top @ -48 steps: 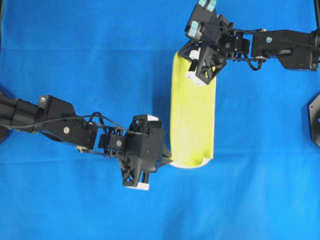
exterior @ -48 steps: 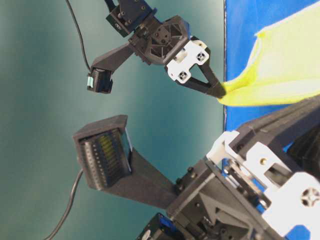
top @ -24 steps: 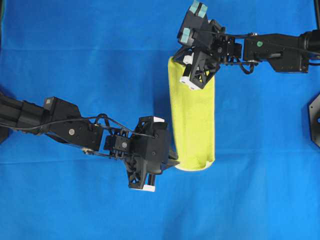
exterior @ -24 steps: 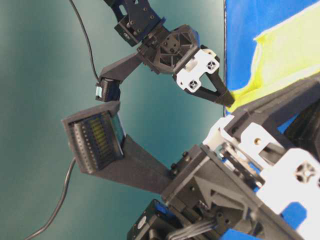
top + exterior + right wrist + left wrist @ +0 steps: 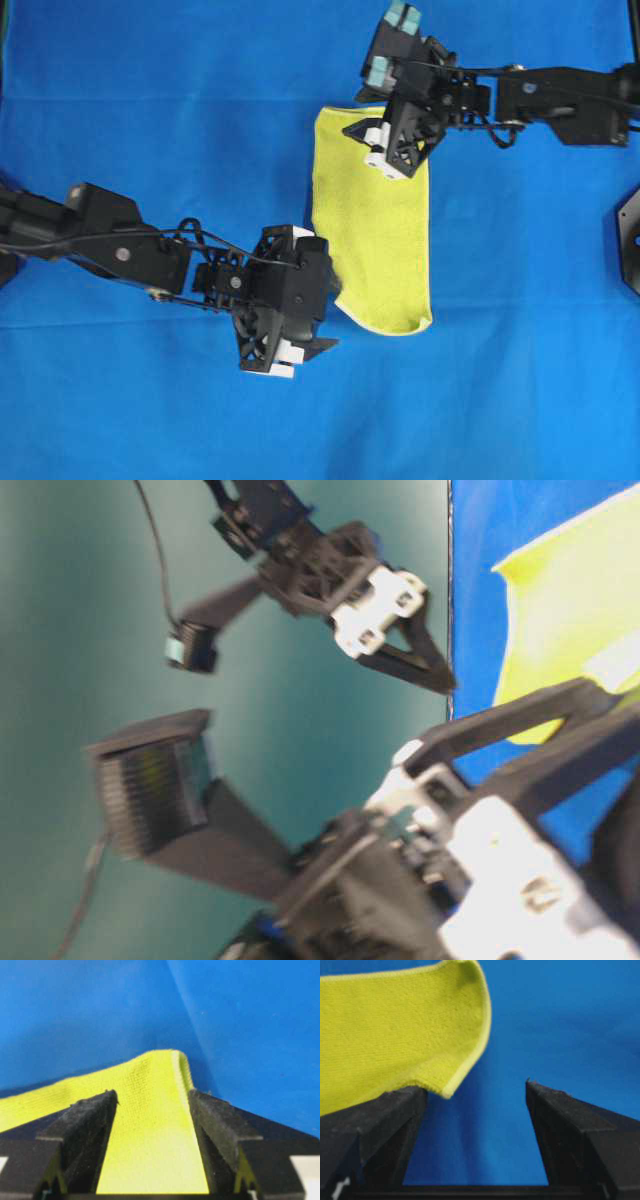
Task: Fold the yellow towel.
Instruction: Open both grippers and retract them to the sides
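Yellow towel (image 5: 372,228) folded into a long strip, lying flat mid-worktop on blue cloth (image 5: 150,90). Left claw (image 5: 476,1095) spread wide, gripping nothing, at the strip's near left corner; towel edge draped on one finger (image 5: 395,1110). Right claw (image 5: 152,1102) spread too, straddling the far end, fabric loose between fingers.

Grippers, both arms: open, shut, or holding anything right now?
Left gripper: open, jaws wide apart, holding nothing; yellow towel edge lies by one jaw.
Right gripper: open, towel lies between the spread jaws, not pinched.
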Robot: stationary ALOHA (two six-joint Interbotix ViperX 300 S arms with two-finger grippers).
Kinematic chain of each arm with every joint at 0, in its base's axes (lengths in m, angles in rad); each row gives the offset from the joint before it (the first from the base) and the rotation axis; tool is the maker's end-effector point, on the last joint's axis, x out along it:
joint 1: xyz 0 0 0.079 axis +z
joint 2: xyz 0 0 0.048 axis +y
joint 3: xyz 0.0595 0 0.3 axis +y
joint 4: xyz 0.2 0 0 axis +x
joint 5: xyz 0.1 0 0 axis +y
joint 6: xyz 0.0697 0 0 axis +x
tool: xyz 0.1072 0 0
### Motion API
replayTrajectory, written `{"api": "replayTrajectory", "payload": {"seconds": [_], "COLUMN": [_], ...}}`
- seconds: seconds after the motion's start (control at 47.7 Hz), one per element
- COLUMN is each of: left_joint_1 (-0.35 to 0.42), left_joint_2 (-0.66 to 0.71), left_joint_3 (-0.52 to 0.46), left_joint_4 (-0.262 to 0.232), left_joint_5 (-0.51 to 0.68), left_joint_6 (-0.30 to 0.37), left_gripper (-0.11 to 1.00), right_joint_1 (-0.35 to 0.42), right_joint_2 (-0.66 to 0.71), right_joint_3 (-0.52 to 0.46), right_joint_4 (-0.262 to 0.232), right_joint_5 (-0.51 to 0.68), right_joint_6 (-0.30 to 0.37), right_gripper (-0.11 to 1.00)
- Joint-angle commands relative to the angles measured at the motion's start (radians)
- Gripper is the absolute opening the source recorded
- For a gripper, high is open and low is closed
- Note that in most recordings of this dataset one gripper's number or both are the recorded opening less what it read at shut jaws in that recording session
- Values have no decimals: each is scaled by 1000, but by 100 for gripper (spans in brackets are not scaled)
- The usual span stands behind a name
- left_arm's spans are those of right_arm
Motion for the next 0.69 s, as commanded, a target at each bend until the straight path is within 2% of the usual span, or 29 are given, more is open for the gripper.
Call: {"api": "replayTrajectory", "payload": {"seconds": [0.0, 0.147, 0.335, 0.461, 0.671], "left_joint_1": [-3, -6, 6, 37, 112], "left_joint_2": [-75, -160, -275, -337, -463], "left_joint_3": [-8, 8, 77, 147, 333], "left_joint_4": [-2, -2, 0, 0, 0], "left_joint_5": [44, 117, 121, 60, -149], "left_joint_6": [2, 5, 20, 20, 21], "left_gripper": [74, 74, 73, 73, 73], "right_joint_1": [18, 49, 66, 71, 74], "right_joint_2": [-94, -225, -402, -523, -715], "right_joint_3": [8, 58, 166, 250, 405], "right_joint_4": [-12, -14, -12, -3, 34], "right_joint_5": [21, 86, 103, 92, 20], "right_joint_6": [-3, -2, 12, 21, 25], "right_gripper": [62, 62, 62, 62, 62]}}
